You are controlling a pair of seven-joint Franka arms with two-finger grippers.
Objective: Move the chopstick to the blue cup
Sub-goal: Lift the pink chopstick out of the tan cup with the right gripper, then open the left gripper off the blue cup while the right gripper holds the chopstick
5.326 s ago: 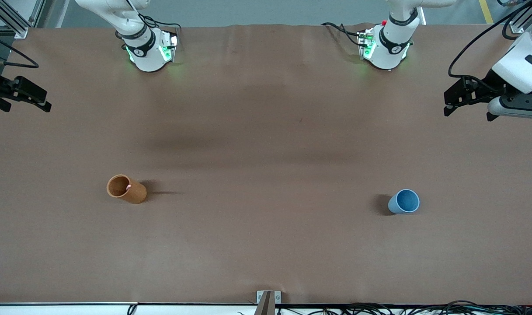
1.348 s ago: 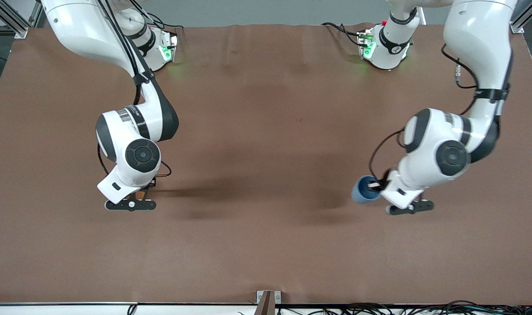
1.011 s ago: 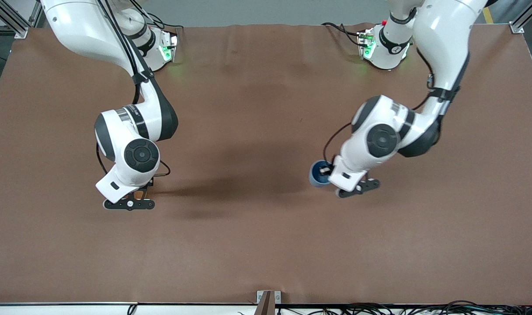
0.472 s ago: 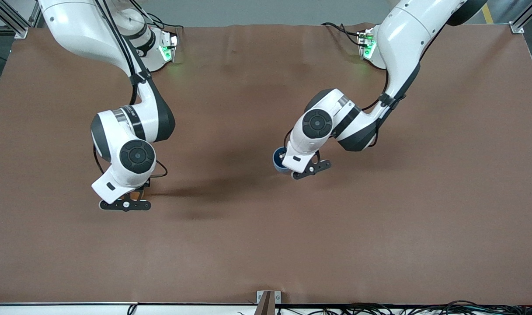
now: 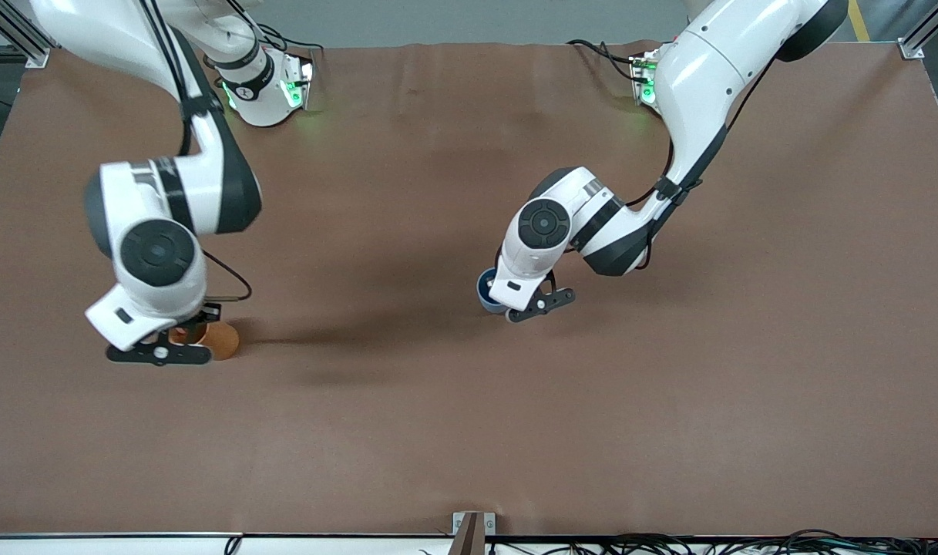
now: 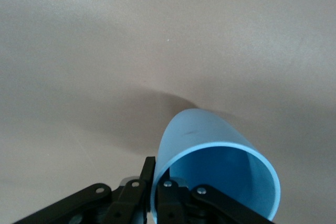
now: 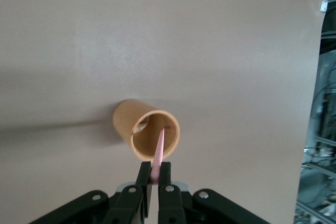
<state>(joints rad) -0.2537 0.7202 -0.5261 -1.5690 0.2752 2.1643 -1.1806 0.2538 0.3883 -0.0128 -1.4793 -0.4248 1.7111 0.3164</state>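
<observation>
My right gripper [image 7: 155, 174] is shut on the pale-pink chopstick [image 7: 159, 149]. It holds the stick above the orange-brown cup [image 7: 147, 129], and the stick's lower end still points into the cup's mouth. In the front view the right hand [image 5: 156, 308] hides the stick and part of that cup [image 5: 220, 340]. My left gripper [image 6: 155, 170] is shut on the rim of the blue cup [image 6: 210, 148], one finger inside and one outside. It holds the cup upright on the middle of the table [image 5: 485, 287].
The brown table mat [image 5: 469, 432] is bare around both cups. Both arm bases stand along the table edge farthest from the front camera. Cables lie along the edge nearest it.
My left gripper has carried the blue cup from the left arm's end toward the table's middle. My right hand has come down over the orange-brown cup, partly hiding it.
</observation>
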